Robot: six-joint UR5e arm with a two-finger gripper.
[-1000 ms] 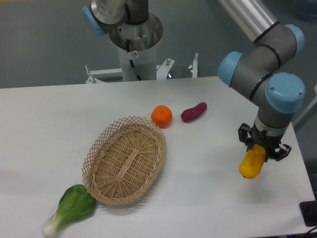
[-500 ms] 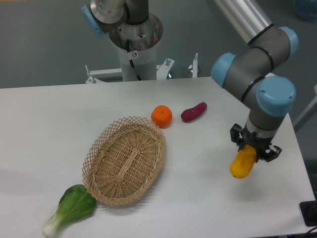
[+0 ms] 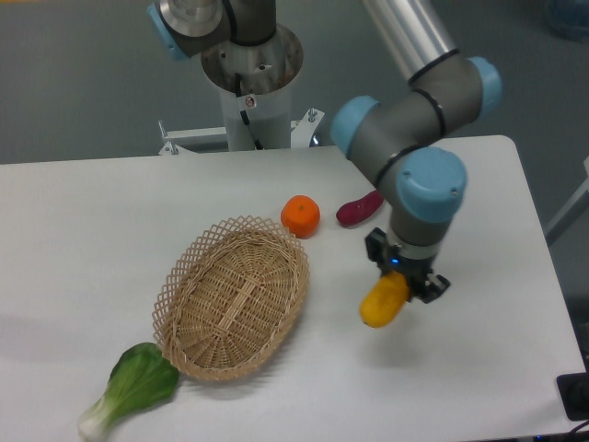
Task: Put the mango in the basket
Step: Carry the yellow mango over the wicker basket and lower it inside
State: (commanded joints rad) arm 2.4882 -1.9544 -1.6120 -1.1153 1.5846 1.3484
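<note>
Camera view: end effector clamped on mango, right of basket; basket holds nothing.

My white desk carried an oval woven wicker basket, with a green leafy bok choy touching its near-left rim, a round orange citrus just beyond it, and a purple sweet potato nearby.

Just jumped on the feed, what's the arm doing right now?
The gripper holds the mango above the table, to the right of the basket. The mango is not yet over the basket, which has nothing in it. The orange, the purple sweet potato and the bok choy lie on the table.
</note>
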